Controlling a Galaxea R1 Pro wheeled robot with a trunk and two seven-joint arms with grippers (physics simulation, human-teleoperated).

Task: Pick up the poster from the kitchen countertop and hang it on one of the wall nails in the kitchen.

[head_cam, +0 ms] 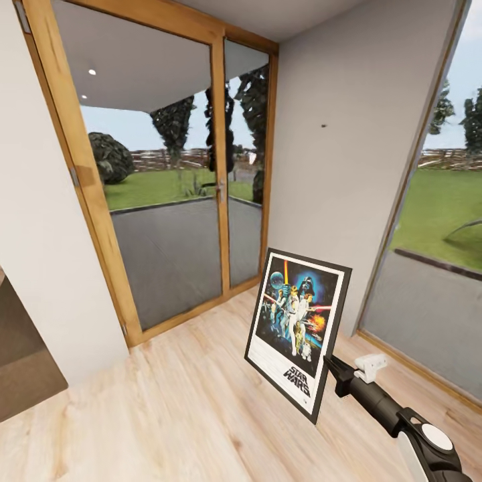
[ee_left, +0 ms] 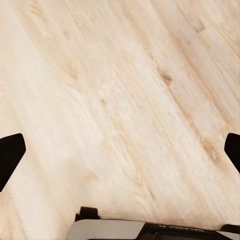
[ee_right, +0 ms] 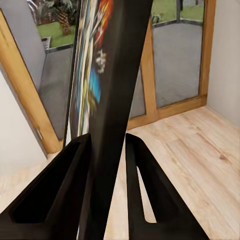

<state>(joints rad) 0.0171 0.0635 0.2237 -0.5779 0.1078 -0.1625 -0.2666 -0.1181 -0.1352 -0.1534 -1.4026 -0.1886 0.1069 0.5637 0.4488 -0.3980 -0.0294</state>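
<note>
The poster (head_cam: 295, 321) hangs upright, slightly tilted, above the wooden floor in the head view, its Star Wars artwork facing me. My right gripper (head_cam: 329, 366) is shut on the poster's black frame at the lower right edge. In the right wrist view both fingers (ee_right: 142, 175) clamp the frame (ee_right: 117, 65) edge-on. A wall nail (head_cam: 323, 125) is a dark speck on the light grey wall, above and beyond the poster. My left gripper (ee_left: 121, 152) is open over bare floor, its fingertips (ee_left: 10, 155) spread wide apart with nothing between them.
Wood-framed glass doors (head_cam: 175, 174) stand ahead on the left. A large window (head_cam: 435, 234) runs along the right. The grey wall (head_cam: 335, 167) lies between them. A dark brown surface (head_cam: 23, 365) juts in at the lower left. Light plank floor (head_cam: 174, 415) stretches ahead.
</note>
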